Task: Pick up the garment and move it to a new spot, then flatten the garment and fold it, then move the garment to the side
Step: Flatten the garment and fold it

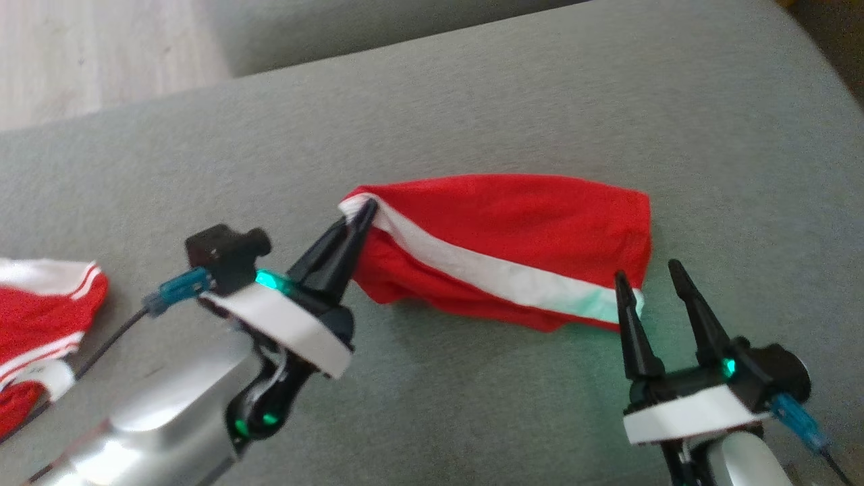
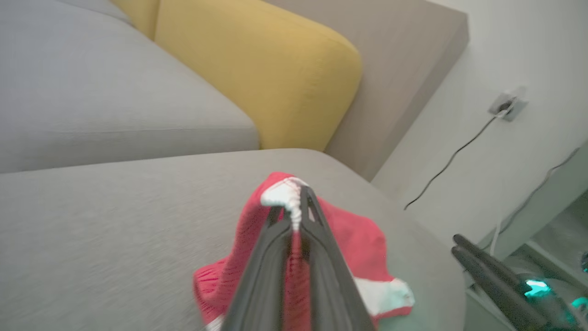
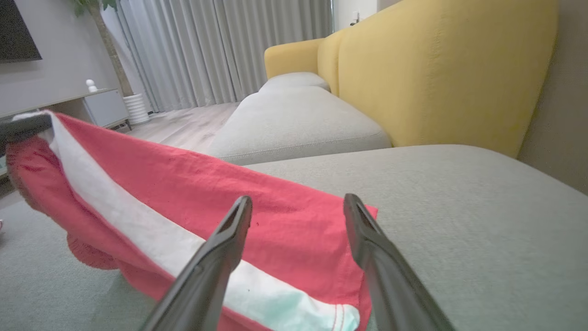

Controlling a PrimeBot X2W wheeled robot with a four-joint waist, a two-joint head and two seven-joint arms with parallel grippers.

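Observation:
A red garment with a white side stripe lies stretched across the grey sofa cushion. My left gripper is shut on its left end at the white stripe, lifting that end slightly; in the left wrist view the fabric bunches between the fingertips. My right gripper stands open just at the garment's right lower corner, touching nothing. In the right wrist view the open fingers frame the garment's near corner.
A second red and white garment lies at the cushion's left edge. Wooden floor shows beyond the sofa's far left. A yellow backrest stands to the right. Wall cables hang off the sofa's end.

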